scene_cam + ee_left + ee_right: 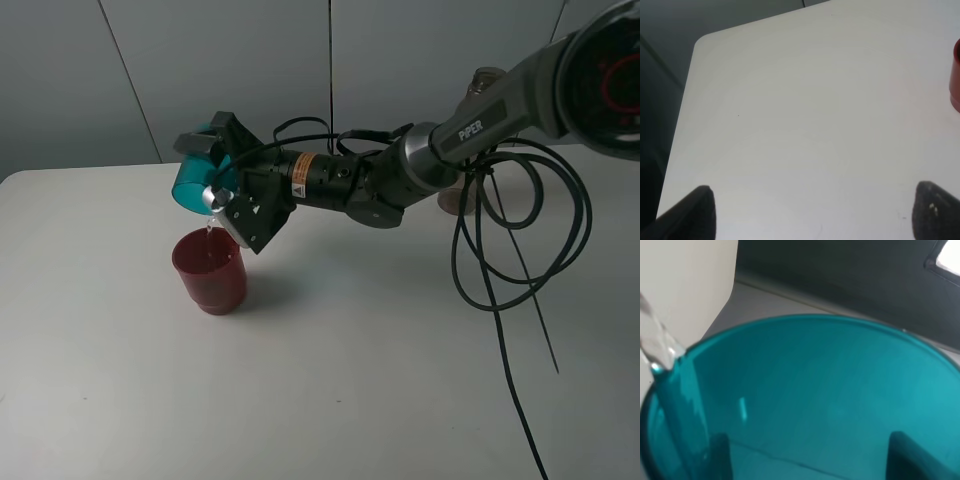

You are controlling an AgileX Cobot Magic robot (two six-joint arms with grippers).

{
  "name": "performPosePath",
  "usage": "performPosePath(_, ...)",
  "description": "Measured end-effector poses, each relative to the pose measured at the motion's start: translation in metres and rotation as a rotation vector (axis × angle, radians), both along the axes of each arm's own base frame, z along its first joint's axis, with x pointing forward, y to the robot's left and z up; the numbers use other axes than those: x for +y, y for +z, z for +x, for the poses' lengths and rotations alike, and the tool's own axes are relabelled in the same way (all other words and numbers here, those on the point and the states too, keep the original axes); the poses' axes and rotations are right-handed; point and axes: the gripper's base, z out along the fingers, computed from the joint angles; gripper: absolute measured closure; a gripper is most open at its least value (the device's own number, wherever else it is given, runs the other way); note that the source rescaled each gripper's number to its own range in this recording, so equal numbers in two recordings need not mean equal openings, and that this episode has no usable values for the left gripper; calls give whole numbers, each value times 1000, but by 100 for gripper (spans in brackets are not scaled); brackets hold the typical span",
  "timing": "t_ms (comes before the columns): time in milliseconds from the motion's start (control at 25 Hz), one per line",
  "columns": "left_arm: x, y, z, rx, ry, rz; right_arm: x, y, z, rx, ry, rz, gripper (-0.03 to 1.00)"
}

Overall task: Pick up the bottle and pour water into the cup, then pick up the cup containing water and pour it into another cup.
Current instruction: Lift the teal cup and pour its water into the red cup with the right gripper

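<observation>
Right gripper [215,180] is grasping the teal tumbler [196,178], tipping it sideways; water is streaming into the dark red cup [210,270] directly below. Left gripper [810,212] is hanging released over the white table [805,100].

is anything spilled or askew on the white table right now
Nothing stands out. The translucent teal plastic tumbler is tipped in the right gripper on purpose, a thin stream of water falling into the upright dark red plastic cup. No puddle shows on the white table.
</observation>
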Motion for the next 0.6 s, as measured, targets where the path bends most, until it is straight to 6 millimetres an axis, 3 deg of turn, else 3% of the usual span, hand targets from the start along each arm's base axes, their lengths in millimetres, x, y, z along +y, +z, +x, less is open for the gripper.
performPosePath(400,0,0,0,0,0,0,0,2,0,-2,1,10,91)
performPosePath(480,0,0,0,0,0,0,0,2,0,60,-3,34,91)
performPosePath(600,0,0,0,0,0,0,0,2,0,289,-21,125,91)
